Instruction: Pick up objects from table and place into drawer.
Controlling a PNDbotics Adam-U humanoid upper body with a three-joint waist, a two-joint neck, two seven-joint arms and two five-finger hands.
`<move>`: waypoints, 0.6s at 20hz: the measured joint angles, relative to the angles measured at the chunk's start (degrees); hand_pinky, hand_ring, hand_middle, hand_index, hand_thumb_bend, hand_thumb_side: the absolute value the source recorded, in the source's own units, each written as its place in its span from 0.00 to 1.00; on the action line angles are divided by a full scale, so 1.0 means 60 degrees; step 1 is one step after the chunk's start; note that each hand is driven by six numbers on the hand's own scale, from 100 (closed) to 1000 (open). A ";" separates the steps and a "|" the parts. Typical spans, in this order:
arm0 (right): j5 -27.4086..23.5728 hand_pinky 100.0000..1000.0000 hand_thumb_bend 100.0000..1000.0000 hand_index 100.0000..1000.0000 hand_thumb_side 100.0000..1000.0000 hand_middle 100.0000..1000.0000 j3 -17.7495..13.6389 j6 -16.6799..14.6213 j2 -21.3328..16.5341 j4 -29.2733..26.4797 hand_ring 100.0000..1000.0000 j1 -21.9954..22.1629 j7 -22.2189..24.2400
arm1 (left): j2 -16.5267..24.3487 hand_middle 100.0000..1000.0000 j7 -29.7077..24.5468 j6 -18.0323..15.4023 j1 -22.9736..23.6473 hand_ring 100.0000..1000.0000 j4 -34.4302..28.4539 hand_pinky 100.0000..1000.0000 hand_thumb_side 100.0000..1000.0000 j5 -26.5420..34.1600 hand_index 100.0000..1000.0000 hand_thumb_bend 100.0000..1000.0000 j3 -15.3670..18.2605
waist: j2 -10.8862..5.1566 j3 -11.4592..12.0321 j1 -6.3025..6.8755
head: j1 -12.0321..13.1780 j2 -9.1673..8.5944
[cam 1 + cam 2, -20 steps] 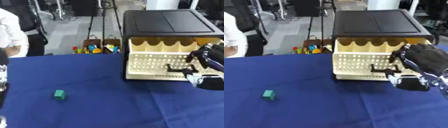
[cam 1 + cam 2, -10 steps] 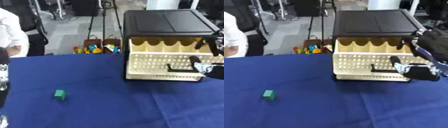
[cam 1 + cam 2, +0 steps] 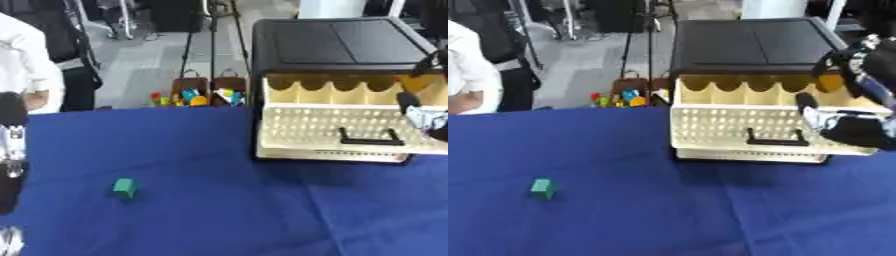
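Note:
A small green block (image 3: 542, 188) lies alone on the blue tablecloth (image 3: 623, 220) at the left. The black cabinet (image 3: 754, 45) stands at the back right with its cream perforated drawer (image 3: 737, 130) pulled out; nothing shows inside it. The drawer's black handle (image 3: 773, 137) is uncovered. My right hand (image 3: 846, 125) hovers over the drawer's right end, open and holding nothing, partly blurred. My left hand (image 3: 7, 241) barely shows at the left edge, pointing up, its arm (image 3: 10, 145) below it, far from the block.
Beyond the table's far edge, a box of colourful toys (image 3: 197, 95) sits on the floor beside stands. A person in a white top (image 3: 470, 75) stands at the far left, touching nothing on the table.
My right hand has drawn away from the front of the drawer handle, moving right and up to the drawer's right end. The block and drawer have stayed put.

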 measured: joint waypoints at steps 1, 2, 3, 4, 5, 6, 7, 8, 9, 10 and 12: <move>-0.0120 0.00 0.12 0.69 0.63 0.13 -0.0219 -0.0011 0.0007 0.0000 0.01 -0.0126 -0.0143 | 0.0134 0.84 -0.0037 0.0040 -0.0025 0.96 0.0000 0.76 1.00 -0.0025 0.91 0.28 0.0030 | -0.0018 -0.0001 0.0017 | 0.0238 0.0043; -0.0257 0.00 0.13 0.71 0.67 0.15 -0.0425 -0.0036 0.0009 0.0000 0.04 -0.0209 -0.0277 | 0.0269 0.84 -0.0075 0.0088 -0.0060 0.95 0.0000 0.77 1.00 -0.0051 0.91 0.30 0.0057 | -0.0039 -0.0003 0.0025 | 0.0417 0.0073; -0.0399 0.00 0.14 0.72 0.70 0.16 -0.0633 -0.0079 0.0011 0.0000 0.07 -0.0278 -0.0409 | 0.0411 0.84 -0.0126 0.0141 -0.0085 0.94 0.0000 0.76 0.98 -0.0101 0.91 0.31 0.0079 | -0.0048 -0.0005 0.0040 | 0.0555 0.0107; -0.0521 0.00 0.12 0.71 0.71 0.17 -0.0836 -0.0141 0.0013 0.0000 0.09 -0.0336 -0.0535 | 0.0566 0.84 -0.0194 0.0204 -0.0110 0.93 0.0000 0.76 0.97 -0.0160 0.92 0.31 0.0101 | -0.0048 -0.0006 0.0066 | 0.0649 0.0123; -0.0634 0.00 0.12 0.71 0.71 0.18 -0.1038 -0.0222 0.0021 0.0000 0.09 -0.0386 -0.0666 | 0.0733 0.84 -0.0280 0.0268 -0.0149 0.92 0.0000 0.76 0.96 -0.0243 0.92 0.32 0.0102 | -0.0048 -0.0008 0.0106 | 0.0699 0.0143; -0.0760 0.00 0.12 0.72 0.73 0.19 -0.1229 -0.0318 0.0032 -0.0001 0.11 -0.0425 -0.0798 | 0.0917 0.84 -0.0377 0.0340 -0.0185 0.91 0.0000 0.75 0.94 -0.0346 0.92 0.33 0.0100 | -0.0049 -0.0013 0.0144 | 0.0715 0.0182; -0.0911 0.00 0.12 0.73 0.75 0.21 -0.1400 -0.0419 0.0057 -0.0001 0.13 -0.0459 -0.0932 | 0.1111 0.84 -0.0493 0.0416 -0.0226 0.90 0.0000 0.74 0.93 -0.0461 0.93 0.33 0.0096 | -0.0049 -0.0021 0.0178 | 0.0713 0.0207; -0.1049 0.00 0.13 0.75 0.77 0.23 -0.1542 -0.0531 0.0098 -0.0001 0.16 -0.0489 -0.1063 | 0.1315 0.84 -0.0613 0.0499 -0.0262 0.90 0.0000 0.74 0.92 -0.0577 0.93 0.34 0.0088 | -0.0049 -0.0033 0.0199 | 0.0695 0.0230; -0.1179 0.00 0.13 0.75 0.79 0.24 -0.1665 -0.0647 0.0124 -0.0001 0.17 -0.0496 -0.1200 | 0.1525 0.84 -0.0743 0.0587 -0.0295 0.90 0.0000 0.74 0.91 -0.0675 0.93 0.34 0.0046 | -0.0049 -0.0043 0.0211 | 0.0659 0.0277; -0.1301 0.03 0.14 0.76 0.82 0.27 -0.1766 -0.0766 0.0166 -0.0001 0.20 -0.0520 -0.1335 | 0.1734 0.84 -0.0872 0.0682 -0.0327 0.90 0.0000 0.74 0.90 -0.0744 0.94 0.35 0.0003 | -0.0049 -0.0061 0.0232 | 0.0611 0.0300; -0.1595 0.06 0.16 0.78 0.85 0.30 -0.1928 -0.1005 0.0247 -0.0001 0.25 -0.0532 -0.1610 | 0.2157 0.84 -0.1140 0.0875 -0.0382 0.90 0.0000 0.75 0.88 -0.0793 0.94 0.37 -0.0099 | -0.0049 -0.0105 0.0270 | 0.0481 0.0390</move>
